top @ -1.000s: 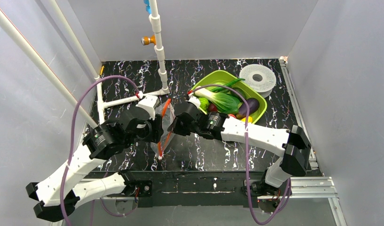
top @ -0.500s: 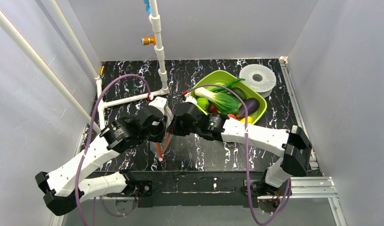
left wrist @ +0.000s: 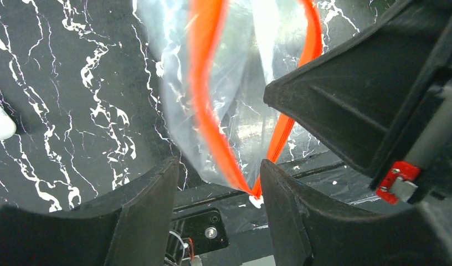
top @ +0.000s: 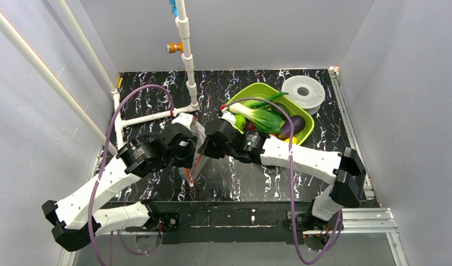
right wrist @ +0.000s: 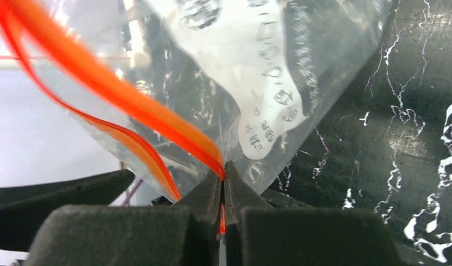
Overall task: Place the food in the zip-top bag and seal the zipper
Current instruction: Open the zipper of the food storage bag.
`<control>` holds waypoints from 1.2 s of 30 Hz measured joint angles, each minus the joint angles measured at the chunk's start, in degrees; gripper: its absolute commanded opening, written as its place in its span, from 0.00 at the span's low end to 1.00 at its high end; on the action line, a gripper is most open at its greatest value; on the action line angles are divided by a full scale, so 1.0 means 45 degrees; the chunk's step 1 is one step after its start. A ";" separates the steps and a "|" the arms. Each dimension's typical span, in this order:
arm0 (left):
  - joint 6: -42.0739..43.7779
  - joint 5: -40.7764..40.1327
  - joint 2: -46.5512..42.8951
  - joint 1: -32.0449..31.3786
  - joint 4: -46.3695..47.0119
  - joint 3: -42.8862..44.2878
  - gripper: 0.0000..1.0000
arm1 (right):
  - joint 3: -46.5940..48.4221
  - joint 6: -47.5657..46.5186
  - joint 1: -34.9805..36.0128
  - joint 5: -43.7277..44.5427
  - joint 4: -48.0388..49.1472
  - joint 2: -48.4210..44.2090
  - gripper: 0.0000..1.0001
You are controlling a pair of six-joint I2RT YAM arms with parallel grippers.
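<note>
Marbled table [top: 240, 177], zipper [left wrist: 204, 100] lengthwise near-to-far.

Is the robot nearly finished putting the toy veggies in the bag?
Not nearly. Done: the zip-top bag is held up and the zipper gapes open. In hand: the right gripper pinches one zipper strip, and the left gripper stands open around the bag's mouth. Left to do: all the food I can see lies in the green tray, none in the bag, and then the zipper needs sealing.
</note>
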 measured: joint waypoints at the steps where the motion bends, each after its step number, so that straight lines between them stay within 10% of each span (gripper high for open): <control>1: 0.0000 -0.0033 0.0003 0.0000 -0.0020 0.0000 0.49 | 0.0178 0.0230 0.0000 0.0088 -0.0198 0.0032 0.01; 22: 0.0095 -0.2324 0.1095 -0.0027 -0.0207 -0.0325 0.46 | 0.2540 0.3767 0.0120 0.0621 -0.3151 0.1146 0.01; 36: 0.1001 -0.2723 0.0763 -0.0102 0.0121 -0.0369 0.00 | 0.3383 0.3623 0.0087 0.0867 -0.3552 0.1611 0.01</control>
